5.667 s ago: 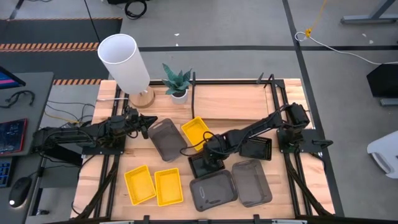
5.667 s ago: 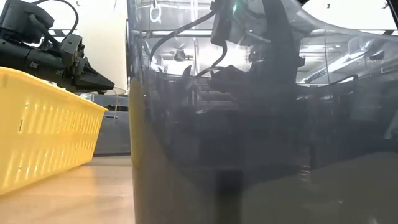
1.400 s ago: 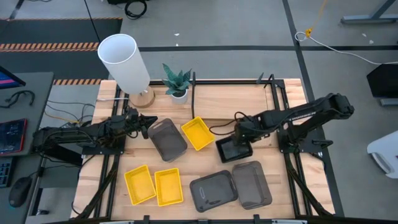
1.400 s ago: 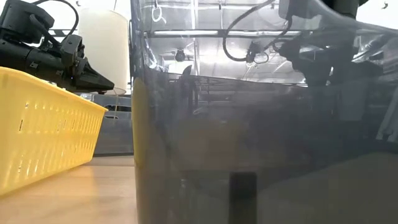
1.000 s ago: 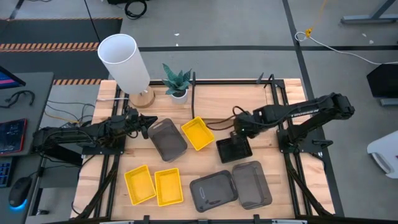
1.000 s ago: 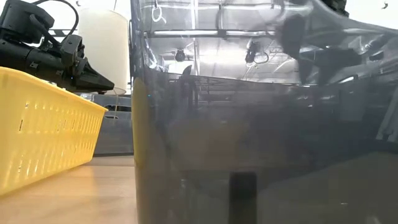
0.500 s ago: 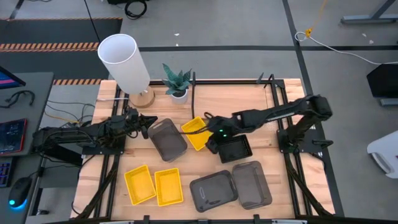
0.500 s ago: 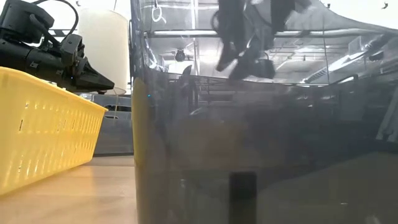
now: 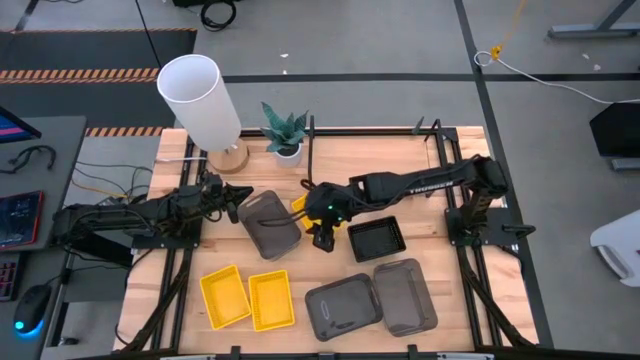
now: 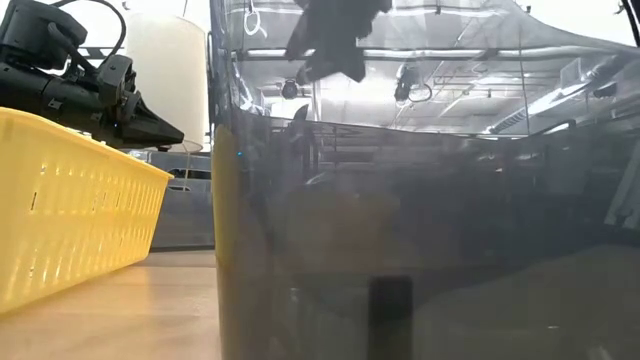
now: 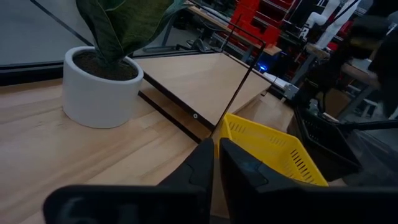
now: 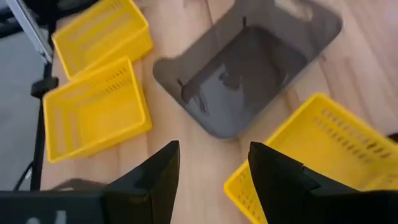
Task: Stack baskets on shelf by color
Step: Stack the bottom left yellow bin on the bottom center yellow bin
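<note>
My right gripper (image 9: 322, 238) is open and empty, above the table between a yellow basket (image 9: 299, 204) and a dark grey basket (image 9: 268, 222); both also show in the right wrist view, the yellow one (image 12: 311, 155) and the grey one (image 12: 249, 74). The black perforated baskets (image 9: 375, 238) sit in one pile on the table to its right. Two more yellow baskets (image 9: 247, 297) and two more dark grey baskets (image 9: 370, 300) lie near the front edge. The shelf (image 9: 370, 160) stands at the back. My left gripper (image 9: 236, 200) is shut and empty, at the table's left.
A white lamp (image 9: 200, 100) and a potted plant (image 9: 285, 135) stand at the back left. In the low view a dark grey basket wall (image 10: 420, 220) fills most of the picture, with a yellow basket (image 10: 70, 210) beside it.
My right gripper has gone from above the black baskets toward the table's left, to the yellow basket and the dark grey basket in the middle. The black baskets were apart and are now in one pile on the table.
</note>
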